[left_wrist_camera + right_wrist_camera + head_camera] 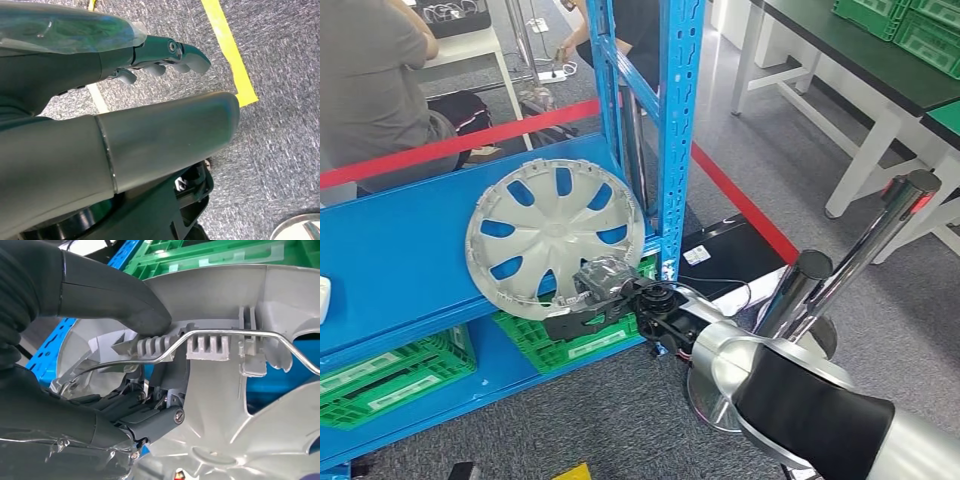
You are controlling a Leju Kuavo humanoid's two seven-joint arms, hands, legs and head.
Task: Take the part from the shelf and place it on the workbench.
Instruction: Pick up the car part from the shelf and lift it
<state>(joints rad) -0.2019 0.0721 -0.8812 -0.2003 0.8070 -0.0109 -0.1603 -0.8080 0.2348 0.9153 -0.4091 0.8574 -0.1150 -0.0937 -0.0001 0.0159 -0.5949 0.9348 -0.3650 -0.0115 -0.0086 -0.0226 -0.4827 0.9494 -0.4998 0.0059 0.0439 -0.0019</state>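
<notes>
Hubcap (555, 236) is our part, a silver wheel cover with blue showing through its holes. It lies on the blue shelf (395, 260), with its near edge sticking out over the front. Our right hand (595, 295) has that near edge. In the right wrist view the thumb (113, 295) presses on one side of the rim (211, 340) and the dark fingers (147, 420) curl on the other side, so we hold it tight. We think the grab is done, but the lift is not. The hubcap is not yet off the shelf. We must pull it out and carry it to the workbench (878, 70) on our right. Our left hand (166, 55) hangs over the grey floor (271, 150), fingers a bit bent, holding nothing.
</notes>
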